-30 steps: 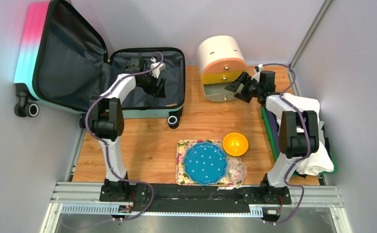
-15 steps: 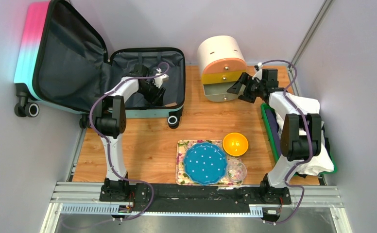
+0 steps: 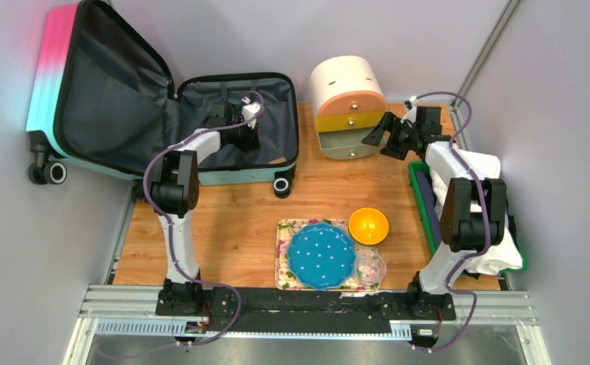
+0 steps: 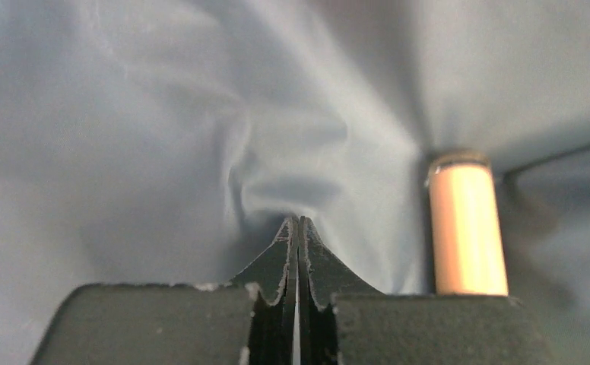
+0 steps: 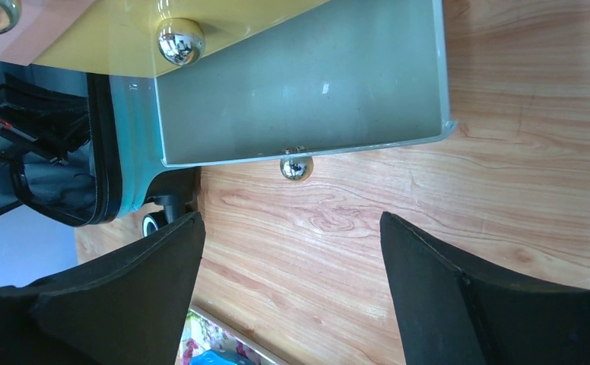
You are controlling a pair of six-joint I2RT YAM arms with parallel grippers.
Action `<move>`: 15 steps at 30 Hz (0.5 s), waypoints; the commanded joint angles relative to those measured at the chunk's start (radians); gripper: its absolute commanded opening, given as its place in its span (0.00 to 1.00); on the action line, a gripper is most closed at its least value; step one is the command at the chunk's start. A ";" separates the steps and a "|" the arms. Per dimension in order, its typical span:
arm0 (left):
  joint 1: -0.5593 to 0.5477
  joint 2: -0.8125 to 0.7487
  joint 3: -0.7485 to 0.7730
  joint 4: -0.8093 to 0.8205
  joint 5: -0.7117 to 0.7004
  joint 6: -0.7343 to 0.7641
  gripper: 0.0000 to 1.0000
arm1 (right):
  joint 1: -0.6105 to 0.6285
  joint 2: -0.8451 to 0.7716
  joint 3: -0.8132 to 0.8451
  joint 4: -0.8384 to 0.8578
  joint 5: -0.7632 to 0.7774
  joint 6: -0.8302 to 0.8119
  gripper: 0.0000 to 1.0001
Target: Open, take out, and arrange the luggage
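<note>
Open wide, left of the round drawer cabinet (image 3: 345, 80): luggage (image 3: 56, 68). Inside, left tool (image 4: 298, 224) pinched shut on grey lining (image 4: 163, 137), beside peach cylinder (image 4: 465, 228). Right tool (image 5: 290, 220) spread wide, holding nothing, facing cabinet's pulled-out grey drawer (image 5: 299, 84).

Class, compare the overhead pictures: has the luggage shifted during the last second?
Yes. The luggage has slid right, towards the round cabinet, which stayed put; their gap is narrower.
</note>
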State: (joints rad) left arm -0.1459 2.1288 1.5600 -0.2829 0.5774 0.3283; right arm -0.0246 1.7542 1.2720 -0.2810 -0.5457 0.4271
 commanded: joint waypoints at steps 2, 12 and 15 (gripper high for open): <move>-0.043 -0.018 -0.090 0.404 0.078 -0.314 0.00 | 0.002 -0.036 0.027 -0.006 0.018 -0.031 0.89; -0.011 0.000 0.144 -0.017 0.412 -0.048 0.58 | -0.003 -0.065 0.016 -0.027 0.016 -0.059 0.89; -0.020 0.006 0.153 -0.156 0.391 0.121 0.68 | -0.008 -0.065 0.021 -0.032 0.018 -0.062 0.89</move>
State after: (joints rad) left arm -0.1524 2.1410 1.6848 -0.1905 0.8516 0.2008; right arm -0.0250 1.7393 1.2720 -0.3031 -0.5388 0.3931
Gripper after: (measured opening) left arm 0.645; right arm 0.886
